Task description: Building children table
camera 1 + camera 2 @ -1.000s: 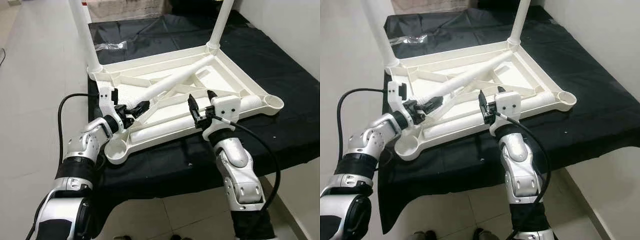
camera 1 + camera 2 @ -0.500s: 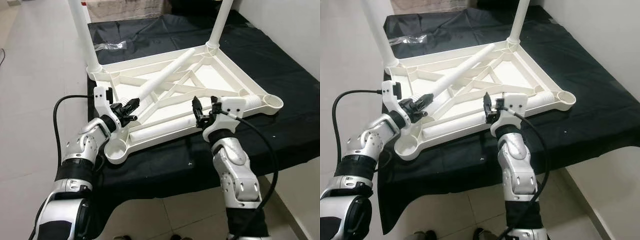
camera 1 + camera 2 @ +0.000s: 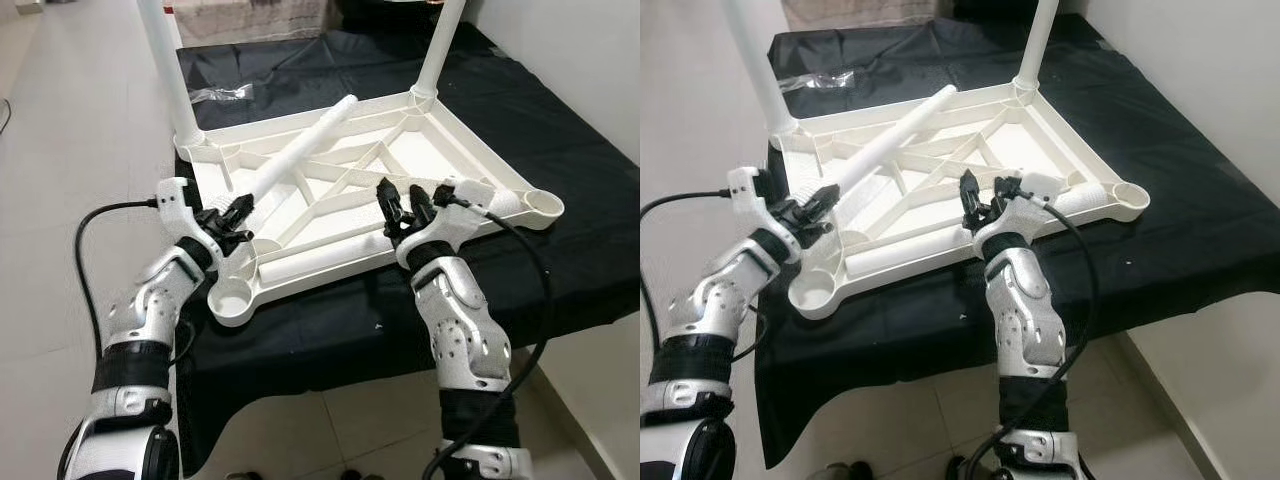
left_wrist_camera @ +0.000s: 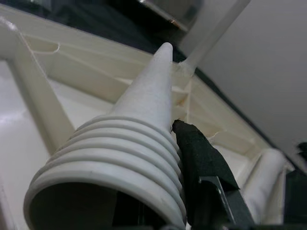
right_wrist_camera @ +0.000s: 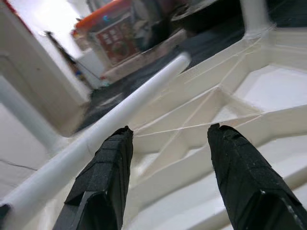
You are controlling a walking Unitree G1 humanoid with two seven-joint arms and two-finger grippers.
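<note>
The white table top (image 3: 470,130) lies upside down on a black cloth. Two white legs (image 3: 165,60) (image 3: 440,50) stand upright in its far corner sockets. My left gripper (image 3: 238,212) is shut on the threaded end of a loose leg (image 3: 300,150), which slants across the ribbed underside toward the far edge. In the left wrist view the threaded end (image 4: 110,167) sits against one black finger (image 4: 201,158). My right gripper (image 3: 400,200) hovers open over the near rim, holding nothing; its fingers (image 5: 103,177) show spread in the right wrist view. Another leg (image 3: 320,262) lies along the near rim.
Empty sockets sit at the near left corner (image 3: 232,296) and near right corner (image 3: 545,203). A clear plastic bag (image 3: 220,93) lies on the black cloth (image 3: 560,100) behind the table top. Tiled floor runs on the left, a wall on the right.
My left gripper has drawn the loose leg to the left and toward me, so its far tip left the far right corner. The right gripper turned almost in place and stays open.
</note>
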